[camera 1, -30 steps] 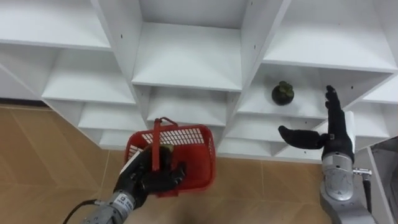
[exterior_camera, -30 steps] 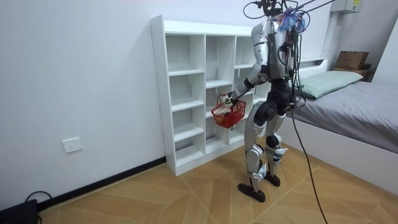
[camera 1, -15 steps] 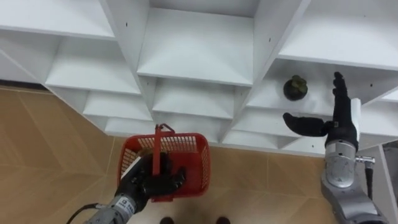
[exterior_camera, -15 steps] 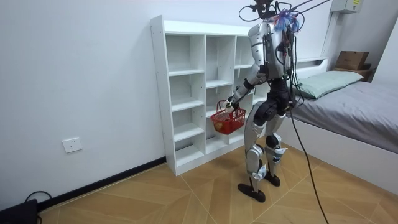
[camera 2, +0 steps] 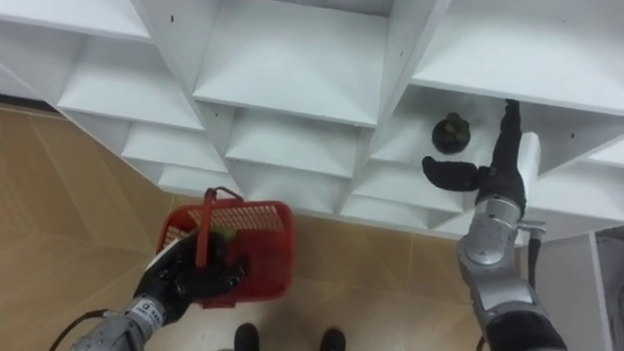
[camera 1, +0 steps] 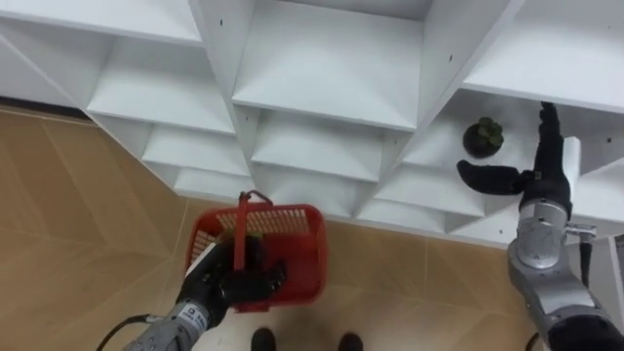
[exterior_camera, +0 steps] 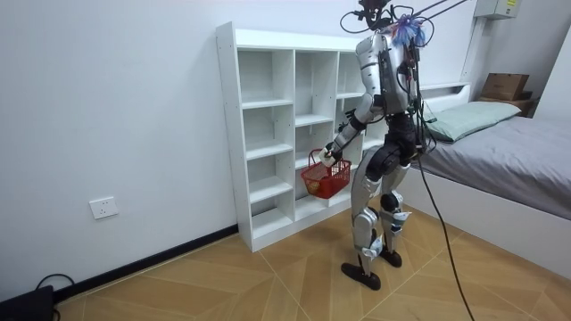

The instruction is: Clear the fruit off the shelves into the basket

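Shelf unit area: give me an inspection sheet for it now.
Surface: white open shelf unit.
Job's things: dark green round fruit on a right-column shelf; red plastic mesh basket with something yellowish inside, kind unclear.
Clutter: nothing seen.
Hands: left hand, fingers curled round the basket's handle; right hand open, raised beside the fruit, not touching it.
Cables: nothing seen besides the robot's own.
Surroundings: wooden parquet floor; white wall; grey bed.
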